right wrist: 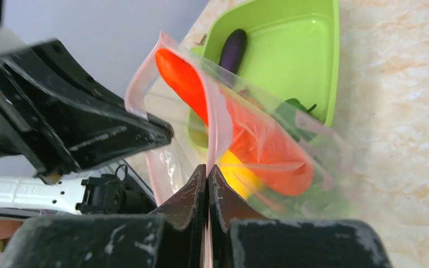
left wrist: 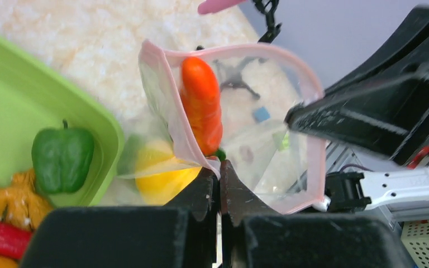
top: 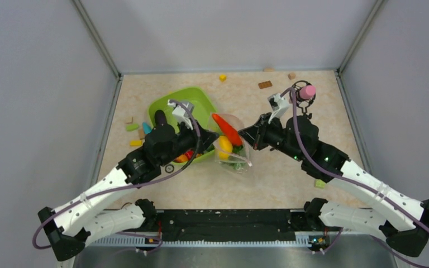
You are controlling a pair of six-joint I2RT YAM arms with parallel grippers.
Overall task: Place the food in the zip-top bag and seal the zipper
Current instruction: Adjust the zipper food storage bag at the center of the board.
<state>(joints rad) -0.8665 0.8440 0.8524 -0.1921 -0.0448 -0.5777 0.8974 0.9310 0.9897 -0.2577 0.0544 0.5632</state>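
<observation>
The clear zip-top bag point(top: 233, 149) hangs between my two grippers beside the lime-green tray point(top: 170, 103). Its mouth gapes, rimmed by the pinkish zipper point(left wrist: 313, 92). Inside lie an orange carrot point(top: 227, 129), a yellow lemon point(top: 224, 147) and something green. My left gripper point(left wrist: 219, 167) is shut on the zip strip at the tray side of the mouth. My right gripper point(right wrist: 207, 170) is shut on the strip at the opposite side. A green pepper point(left wrist: 62, 157), a red chilli point(left wrist: 0, 237) and a purple eggplant point(right wrist: 233, 49) lie in the tray.
Small coloured blocks lie scattered: a yellow one point(top: 222, 77) and a brown one point(top: 265, 85) at the back, several left of the tray point(top: 134, 127), a green one point(top: 320, 183) near the right arm. A pink-topped black stand point(top: 306, 92) rises at the back right.
</observation>
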